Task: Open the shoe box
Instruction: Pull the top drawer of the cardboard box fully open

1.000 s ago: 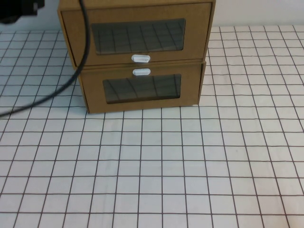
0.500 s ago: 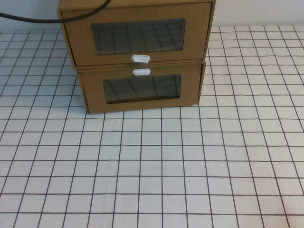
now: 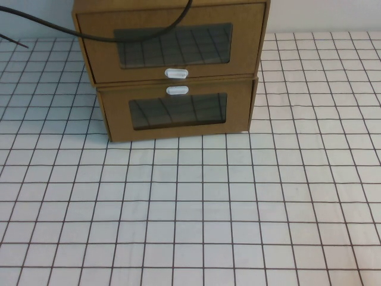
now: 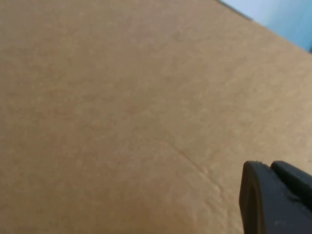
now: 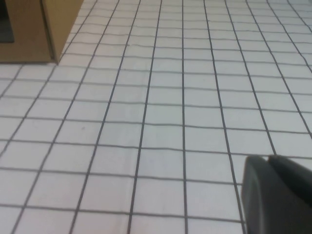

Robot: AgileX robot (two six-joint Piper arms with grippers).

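Two stacked shoe boxes, both shut: risks ahead

Largest first. Gridded table (image 3: 190, 208): smooth cloth, no visible brace behind the stack. Judged likely to let both boxes slide forward under a pull rather than release a front.

Upper shoe box (image 3: 172, 44) sitting on lower shoe box (image 3: 178, 110), far side of the table, a little left of centre. Fronts toward the robot, windows dark, both closed. Upper one set slightly askew on the lower, so judged liable to shift or tip off if tugged without a hold from above.

Left gripper (image 4: 275, 195): out of the high view, hard up against plain brown cardboard in its wrist view. Touching or just clear not decidable. Open or closed: cannot tell. Risk of denting or shoving a box wall if driven further.

Right gripper (image 5: 278, 192): closed on nothing, low over bare grid, well apart from the stack. Needs opening before any grasp.

Black cable (image 3: 119, 40): draped across the upper front. Risk of snagging during a pull.

Smallest: upper handle (image 3: 176, 73) and lower handle (image 3: 177, 90), white, one just above the other. Easy to pinch the wrong one, or both at once
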